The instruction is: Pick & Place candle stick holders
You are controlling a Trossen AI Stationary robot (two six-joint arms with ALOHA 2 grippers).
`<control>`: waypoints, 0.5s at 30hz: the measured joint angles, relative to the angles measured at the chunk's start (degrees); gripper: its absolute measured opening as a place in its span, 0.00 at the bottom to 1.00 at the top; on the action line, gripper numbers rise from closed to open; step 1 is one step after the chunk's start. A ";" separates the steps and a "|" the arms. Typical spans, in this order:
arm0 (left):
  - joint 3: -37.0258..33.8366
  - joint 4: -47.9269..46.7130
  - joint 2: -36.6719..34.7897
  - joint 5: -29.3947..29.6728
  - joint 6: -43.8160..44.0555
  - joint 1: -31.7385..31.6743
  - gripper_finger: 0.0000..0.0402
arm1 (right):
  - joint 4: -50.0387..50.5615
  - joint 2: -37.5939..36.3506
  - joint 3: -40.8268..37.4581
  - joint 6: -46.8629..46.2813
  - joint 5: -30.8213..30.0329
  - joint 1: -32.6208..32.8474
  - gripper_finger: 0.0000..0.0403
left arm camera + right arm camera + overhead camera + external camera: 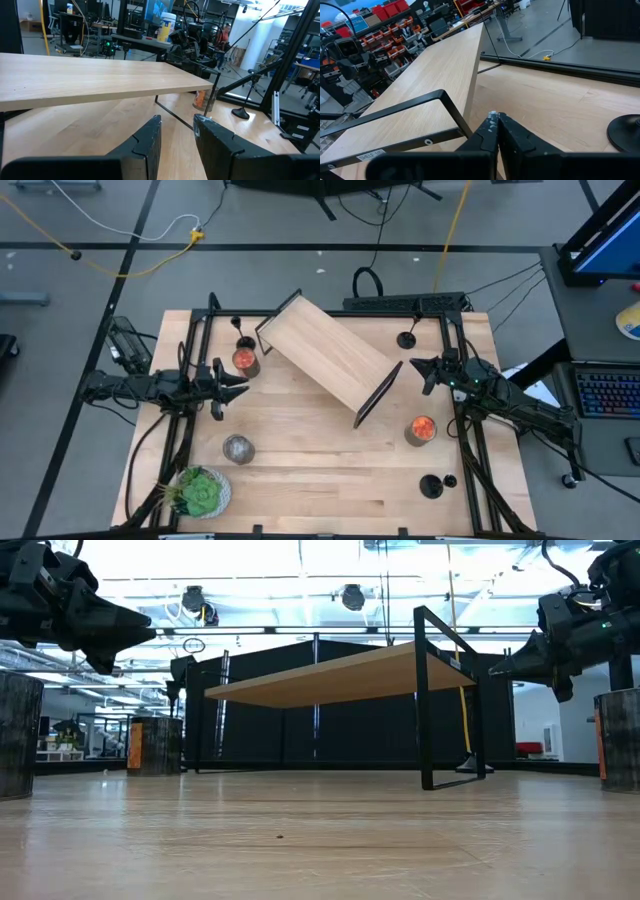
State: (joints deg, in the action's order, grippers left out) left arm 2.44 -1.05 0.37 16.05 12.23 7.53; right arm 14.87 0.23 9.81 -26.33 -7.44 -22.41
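Note:
Black candle stick holders stand on their round bases on the wooden table: one at the far left [237, 323], one at the far right [407, 338], and one at the near right [432, 485]. My left gripper [232, 385] is open and empty at the table's left, pointing at the wooden shelf [330, 357]; its fingers show apart in the left wrist view [177, 118]. My right gripper [422, 370] is shut and empty at the right, beside the shelf's end frame, with the far right holder's base [625, 131] close by. Its fingertips show together in the right wrist view [496, 116].
A low wooden shelf on black metal legs [440, 700] stands slantwise mid-table. Two jars with orange tops [245, 361] [421, 429], a grey round jar [238, 448] and a leafy green plant [200, 492] stand around it. Black frame rails run along the table's sides.

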 joint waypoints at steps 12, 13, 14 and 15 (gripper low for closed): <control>0.00 0.10 0.00 0.91 -0.02 0.00 0.30 | -0.02 0.02 0.02 0.00 0.00 0.00 0.01; 0.00 0.31 0.01 1.95 -0.02 0.00 0.30 | -0.02 0.01 0.02 0.00 0.00 0.01 0.01; 0.00 0.76 -0.01 2.79 0.02 0.00 0.30 | -0.03 0.02 0.01 0.00 0.00 0.00 0.01; 0.00 1.43 0.01 3.42 0.25 0.00 0.30 | -0.04 0.02 0.02 0.00 0.00 0.01 0.01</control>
State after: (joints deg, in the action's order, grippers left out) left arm 2.44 0.39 0.38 19.47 12.48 7.53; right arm 14.83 0.25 9.82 -26.33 -7.44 -22.40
